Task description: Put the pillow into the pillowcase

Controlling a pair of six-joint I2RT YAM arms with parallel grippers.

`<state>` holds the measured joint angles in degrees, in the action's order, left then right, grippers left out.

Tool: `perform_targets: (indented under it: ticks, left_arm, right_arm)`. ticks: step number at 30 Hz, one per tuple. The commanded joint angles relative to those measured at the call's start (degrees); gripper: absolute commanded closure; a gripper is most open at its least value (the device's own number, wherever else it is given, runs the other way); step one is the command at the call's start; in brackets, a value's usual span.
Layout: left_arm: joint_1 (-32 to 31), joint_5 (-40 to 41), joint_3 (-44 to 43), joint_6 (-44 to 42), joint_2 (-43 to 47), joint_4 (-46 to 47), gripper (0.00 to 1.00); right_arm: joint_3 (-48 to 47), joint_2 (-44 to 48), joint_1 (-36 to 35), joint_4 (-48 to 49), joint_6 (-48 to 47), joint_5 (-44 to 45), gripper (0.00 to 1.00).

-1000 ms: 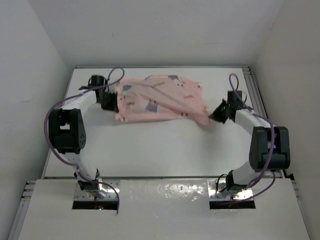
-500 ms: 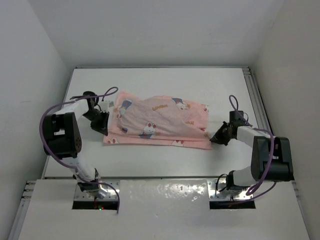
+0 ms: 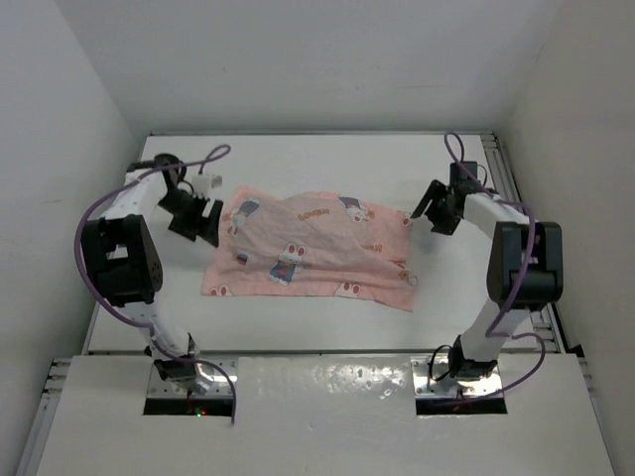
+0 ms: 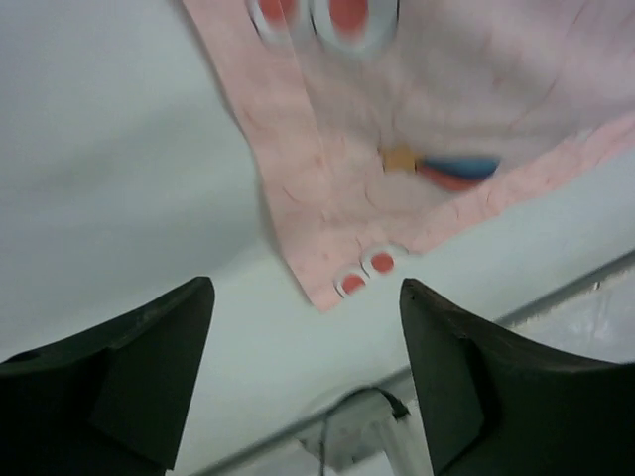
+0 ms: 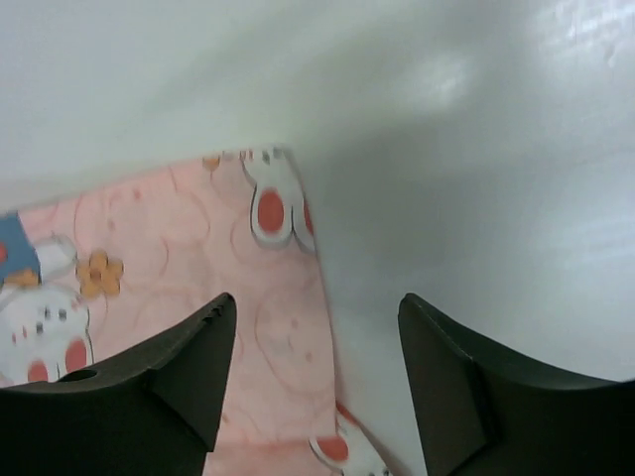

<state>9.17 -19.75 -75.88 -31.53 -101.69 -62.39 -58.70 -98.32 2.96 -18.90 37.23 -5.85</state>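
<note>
The pink bunny-print pillowcase lies spread on the white table, with a raised bulge under its middle. The pillow itself is hidden. My left gripper hovers just off the case's left edge, open, with nothing between its fingers; in the left wrist view a corner of the pillowcase lies ahead of the open left gripper. My right gripper stands open beside the case's upper right corner. In the right wrist view the pillowcase edge runs below the open right gripper, untouched.
Grey walls close in the table on the left, back and right. A metal rail runs along the table's right edge, next to the right arm. Purple cables loop off both arms.
Both grippers let go of the pillowcase and opened. The case dropped flat on the table, nearer than a second ago. The right gripper drew back to the upper right corner; the left stands off the left edge.
</note>
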Motion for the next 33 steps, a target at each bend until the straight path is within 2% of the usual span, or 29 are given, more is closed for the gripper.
perform_targets:
  ticks: [1,3,5,9,12,13,16,17,18,20,21,24,27,33]
  left_arm:
    - [3.0,-10.4,-13.8,0.7,-1.9,-1.0,0.24]
    - [2.8,-10.0,-18.7,5.0,-6.0,4.8,0.23]
    - [1.1,-5.1,-22.7,12.0,-11.7,10.1,0.25]
    - [-1.4,-1.3,-29.0,17.9,-22.7,11.5,0.27]
    - [-2.0,1.5,-31.3,21.2,-27.3,15.4,0.27]
    - [-2.0,2.2,-32.0,21.9,-29.0,16.6,0.27]
    - [-2.4,1.5,-33.2,22.2,-31.5,15.6,0.36]
    - [-2.6,1.0,-33.2,22.0,-31.7,15.3,0.4]
    - [-2.6,0.6,-33.0,22.0,-32.1,15.4,0.56]
    - [-2.8,-0.6,-32.8,22.4,-32.7,16.2,0.76]
    - [-2.9,-1.1,-32.8,23.1,-32.8,16.6,0.99]
    - [-2.9,-0.7,-34.0,24.6,-33.7,18.2,1.0]
    - [-2.9,3.6,-35.0,27.1,-33.8,20.9,1.0]
    - [-3.3,6.7,-36.0,29.2,-32.5,25.8,1.0]
  right_arm:
    - [-7.7,-7.9,-0.5,-0.6,4.2,2.3,0.35]
    - [-10.4,-13.0,-1.1,-2.0,5.3,3.4,0.37]
    - [-13.0,-16.4,-2.3,-3.5,6.1,3.6,0.37]
    - [-13.9,-18.4,-4.2,-3.6,6.9,3.1,0.41]
    - [-15.7,-19.6,-5.5,-3.3,7.1,2.9,0.59]
    - [-16.4,-20.8,-5.5,-4.0,7.5,3.0,0.77]
    - [-18.5,-22.2,-5.2,-4.0,9.4,2.5,1.0]
    - [-18.8,-22.2,-4.9,-3.5,9.9,2.6,1.0]
    - [-19.5,-22.2,-4.4,-2.9,10.8,2.7,1.0]
    - [-20.9,-22.2,-3.7,-0.7,11.5,3.6,1.0]
    - [-23.8,-22.5,-3.2,-0.5,11.5,4.2,1.0]
    - [-33.4,-25.9,-3.2,-0.4,11.5,6.6,1.0]
    - [-42.5,-30.8,-1.0,-2.1,12.9,9.1,1.0]
    - [-46.3,-35.8,-0.2,-2.0,14.1,8.7,1.0]
